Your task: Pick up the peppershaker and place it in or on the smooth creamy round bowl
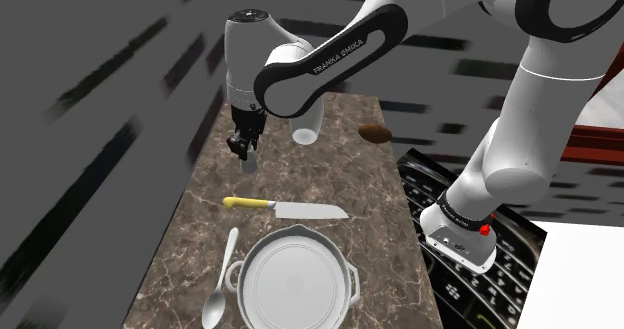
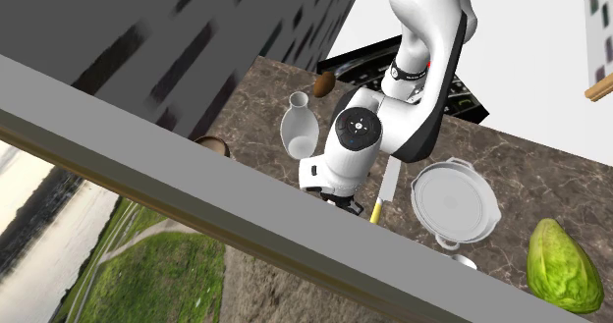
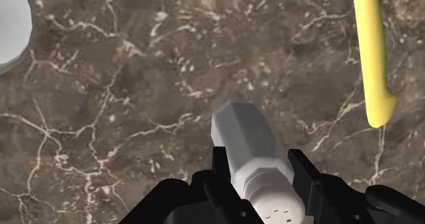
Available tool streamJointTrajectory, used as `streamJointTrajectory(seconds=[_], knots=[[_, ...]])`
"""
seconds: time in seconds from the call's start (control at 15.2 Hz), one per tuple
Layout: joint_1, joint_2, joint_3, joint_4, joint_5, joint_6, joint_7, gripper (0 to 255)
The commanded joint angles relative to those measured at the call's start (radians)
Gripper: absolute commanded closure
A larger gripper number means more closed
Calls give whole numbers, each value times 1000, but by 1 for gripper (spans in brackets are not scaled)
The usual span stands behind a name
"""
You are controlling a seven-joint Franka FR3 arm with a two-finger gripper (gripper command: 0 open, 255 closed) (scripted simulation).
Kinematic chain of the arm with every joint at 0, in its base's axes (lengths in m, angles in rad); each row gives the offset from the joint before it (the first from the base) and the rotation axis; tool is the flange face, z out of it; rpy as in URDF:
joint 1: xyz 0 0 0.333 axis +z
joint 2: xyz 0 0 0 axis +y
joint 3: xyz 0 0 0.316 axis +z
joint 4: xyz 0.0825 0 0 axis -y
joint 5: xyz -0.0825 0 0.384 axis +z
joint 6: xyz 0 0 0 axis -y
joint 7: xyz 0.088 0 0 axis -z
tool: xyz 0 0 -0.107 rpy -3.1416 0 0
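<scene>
1. Spoon (image 1: 215, 309) lies flat near the marble counter's (image 1: 190, 247) front edge in the shoulder view. It is well apart from the work and has no part in it.
2. Up and to the right, the gripper (image 1: 244, 149) points straight down and is clamped on the peppershaker (image 3: 245, 137). In the wrist view the black fingers (image 3: 228, 171) press on either side of the grey faceted body, just under its white, holed top. Held that high, the shaker is upright and its base is free for setting down. I cannot tell whether the base has left the marble.
3. Knife (image 1: 285, 209), with a yellow handle, lies crosswise just in front of the shaker and apart from it, so a straight lift should clear it.
4. Lidded pan (image 1: 296, 283) sits in front of the knife, out of the way.
5. White jar (image 1: 306, 129) stands close by the wrist. I judge it the likeliest thing to be knocked on a sideways carry.
6. Brown lump (image 1: 374, 134) rests near the black keyboard-patterned surface.
7. I cannot pick out the creamy bowl with certainty. In the second exterior view a brownish round rim (image 2: 211, 146) peeks from behind a grey bar and may be it.
</scene>
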Motion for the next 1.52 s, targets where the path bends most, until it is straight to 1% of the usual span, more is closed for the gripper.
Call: streamJointTrajectory(seconds=[0.0,0.13,0.79,1.45], knots=[[0,0,0,0,0,0,0,255],[0,0,0,0,0,0,0,255],[-10,-68,11,56,39,-119,-25,255],[-15,-118,16,135,66,-243,-41,255]])
